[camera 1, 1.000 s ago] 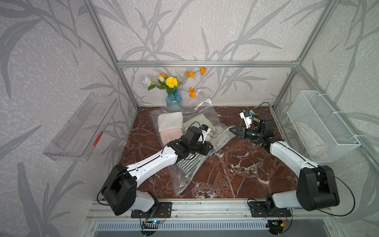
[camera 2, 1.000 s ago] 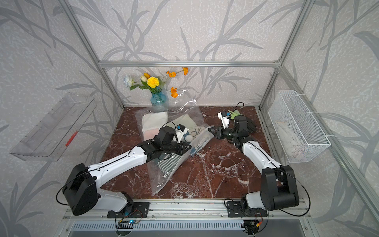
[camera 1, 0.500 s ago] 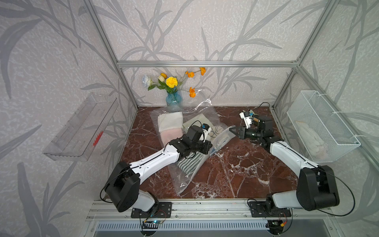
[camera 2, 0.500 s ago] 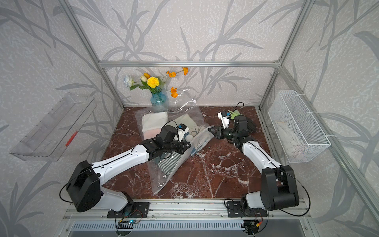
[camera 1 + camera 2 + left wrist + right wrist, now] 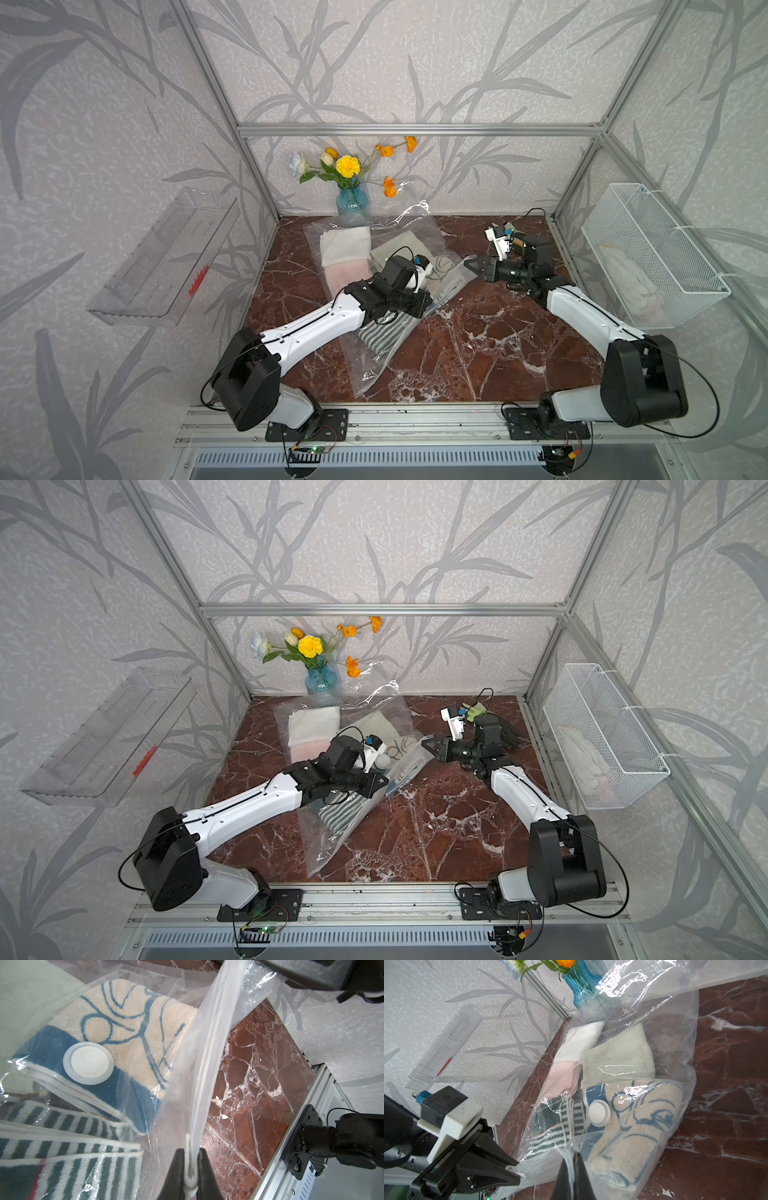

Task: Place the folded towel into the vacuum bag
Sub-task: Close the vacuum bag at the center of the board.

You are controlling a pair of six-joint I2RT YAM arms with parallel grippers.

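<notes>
The folded towel (image 5: 128, 1028), cream with blue line patterns, lies inside the vacuum bag (image 5: 376, 357), directly beneath the bag's round white valve cap (image 5: 88, 1063), which presses on its blue border. Just beside the cap, also under the plastic, sits a green-and-white striped towel (image 5: 62, 1147). On the cap's other side are a pale green towel (image 5: 616, 1053) and a white-and-pink one (image 5: 577, 1043); the film covers them too, though I cannot tell whether they are in the same pocket.

Near the cap, along the bag's zip edge, the left gripper (image 5: 190, 1151) is pinched tight on the small white slider clip (image 5: 190, 1180), the plastic band running up from between its fingers. The right gripper (image 5: 576, 1155), a little farther from the cap along that same edge, has its jaws pressed together on a fold of the bag's film, lifting it off the marble table (image 5: 478, 332).

Well beyond the cap, at the bag's crumpled far end, stands a blue vase (image 5: 352, 199) of flowers. A wire basket (image 5: 648, 257) and a clear shelf (image 5: 166, 257) hang on the walls, both well apart from the cap.
</notes>
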